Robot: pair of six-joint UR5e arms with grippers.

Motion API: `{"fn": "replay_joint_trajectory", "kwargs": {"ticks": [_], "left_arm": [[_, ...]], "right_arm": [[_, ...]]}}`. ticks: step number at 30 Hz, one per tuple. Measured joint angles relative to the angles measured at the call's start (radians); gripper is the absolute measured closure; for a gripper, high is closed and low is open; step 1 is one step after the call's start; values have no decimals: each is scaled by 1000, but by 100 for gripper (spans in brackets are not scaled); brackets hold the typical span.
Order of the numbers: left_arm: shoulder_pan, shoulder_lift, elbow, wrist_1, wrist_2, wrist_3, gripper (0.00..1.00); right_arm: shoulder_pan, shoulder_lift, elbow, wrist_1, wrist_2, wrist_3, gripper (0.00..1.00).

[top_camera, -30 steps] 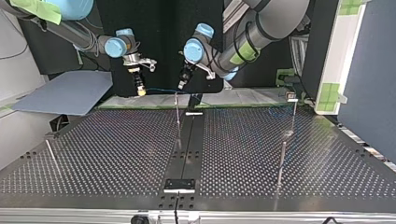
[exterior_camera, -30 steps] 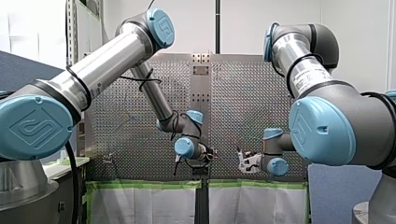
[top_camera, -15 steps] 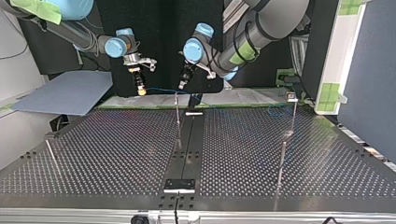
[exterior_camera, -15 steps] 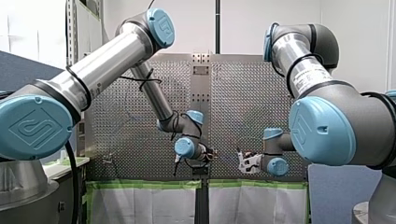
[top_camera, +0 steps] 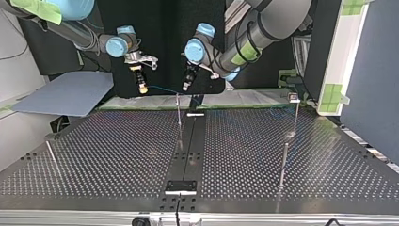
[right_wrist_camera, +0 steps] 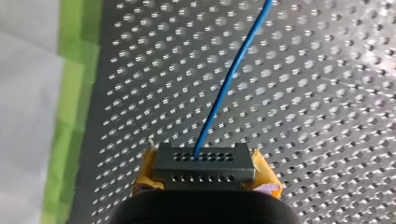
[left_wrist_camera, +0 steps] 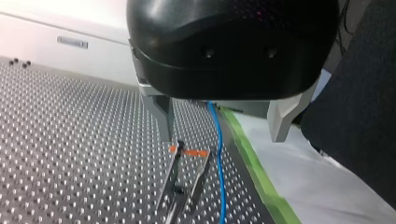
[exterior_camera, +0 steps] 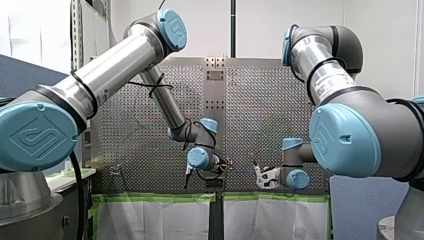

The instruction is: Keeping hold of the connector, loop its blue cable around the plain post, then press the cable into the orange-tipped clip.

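In the right wrist view my right gripper (right_wrist_camera: 203,179) is shut on a dark grey connector (right_wrist_camera: 203,163), with yellow pads (right_wrist_camera: 267,179) on both sides of it. The blue cable (right_wrist_camera: 229,79) runs out of the connector ahead over the perforated plate. My left gripper (left_wrist_camera: 223,137) stands open with its metal fingers (left_wrist_camera: 162,116) wide apart. The blue cable (left_wrist_camera: 218,158) passes between them, touching neither. The orange-tipped clip (left_wrist_camera: 189,151) stands just under the one finger, beside the cable. In the top view my right gripper (top_camera: 142,88) and left gripper (top_camera: 187,85) hang side by side over the table's far edge.
Thin metal posts stand on the plate at the top view's right (top_camera: 285,157) (top_camera: 296,110) and at its left (top_camera: 50,153). A black strip (top_camera: 188,141) runs down the plate's middle. Green tape (right_wrist_camera: 74,70) edges the plate beside the white cover.
My right gripper has shifted a little with the connector, and the blue cable now hangs raised between the two grippers. My left gripper has nudged slightly toward the top view's right.
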State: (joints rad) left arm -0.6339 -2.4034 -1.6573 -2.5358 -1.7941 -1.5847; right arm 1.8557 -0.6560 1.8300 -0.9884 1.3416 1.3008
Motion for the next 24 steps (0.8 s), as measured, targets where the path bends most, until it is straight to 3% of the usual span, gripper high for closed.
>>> {"fn": "replay_joint_trajectory", "kwargs": {"ticks": [8, 24], "left_arm": [[0, 0, 0, -20, -71, -6, 0], [4, -1, -1, -28, -80, -7, 0]], "right_arm": [[0, 0, 45, -24, 23, -10, 100], [18, 0, 50, -25, 10, -14, 100]]}}
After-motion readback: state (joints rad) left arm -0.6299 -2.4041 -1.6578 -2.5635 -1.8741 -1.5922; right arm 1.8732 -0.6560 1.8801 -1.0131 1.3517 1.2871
